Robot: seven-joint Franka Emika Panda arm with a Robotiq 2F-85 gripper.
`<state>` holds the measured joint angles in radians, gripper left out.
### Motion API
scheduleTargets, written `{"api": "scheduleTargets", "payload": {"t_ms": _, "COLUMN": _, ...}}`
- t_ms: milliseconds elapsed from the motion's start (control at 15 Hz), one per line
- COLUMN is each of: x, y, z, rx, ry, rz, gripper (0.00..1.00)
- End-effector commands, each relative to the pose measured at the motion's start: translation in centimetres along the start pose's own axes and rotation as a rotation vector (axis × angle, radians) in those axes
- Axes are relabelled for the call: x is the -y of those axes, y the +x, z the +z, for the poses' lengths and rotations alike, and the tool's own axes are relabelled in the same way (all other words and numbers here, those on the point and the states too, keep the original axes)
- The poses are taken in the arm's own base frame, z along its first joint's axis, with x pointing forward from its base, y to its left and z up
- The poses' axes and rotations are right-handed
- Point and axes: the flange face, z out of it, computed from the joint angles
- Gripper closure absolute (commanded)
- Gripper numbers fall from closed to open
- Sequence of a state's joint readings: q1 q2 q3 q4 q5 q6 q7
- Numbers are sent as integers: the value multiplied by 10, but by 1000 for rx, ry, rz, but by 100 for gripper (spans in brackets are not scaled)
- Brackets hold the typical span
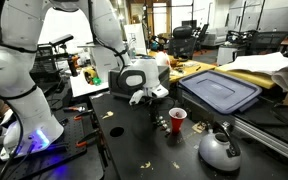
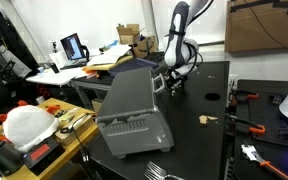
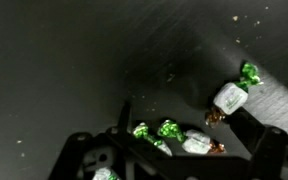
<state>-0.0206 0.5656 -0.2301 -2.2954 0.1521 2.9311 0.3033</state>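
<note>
The jaws of the gripper (image 1: 152, 96) stand wide open and hold nothing. In the wrist view a small group of candies (image 3: 174, 137) in green and white wrappers lies on the black table (image 3: 74, 60), close by the dark fingers (image 3: 262, 145); whether a finger touches them I cannot tell. One single candy (image 3: 230, 96) lies a little apart. In an exterior view a red cup (image 1: 177, 118) stands near the gripper, with a metal kettle (image 1: 219, 150) farther off.
</note>
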Motion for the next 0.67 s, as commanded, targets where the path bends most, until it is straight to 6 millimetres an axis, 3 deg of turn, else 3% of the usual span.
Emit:
{"api": "scheduleTargets", "payload": {"t_ms": 0, "x": -18, "y": 2, "z": -1, "rx": 24, "ry": -52, "rz": 32, "gripper": 0}}
{"api": "scheduleTargets", "payload": {"t_ms": 200, "x": -29, "y": 1, "z": -2, "rx": 44, "ry": -72, "rz": 45, "gripper": 0}}
{"api": "scheduleTargets", "payload": {"t_ms": 600, "x": -18, "y": -1, "z": -5, "rx": 51, "ry": -24, "rz": -64, "gripper": 0}}
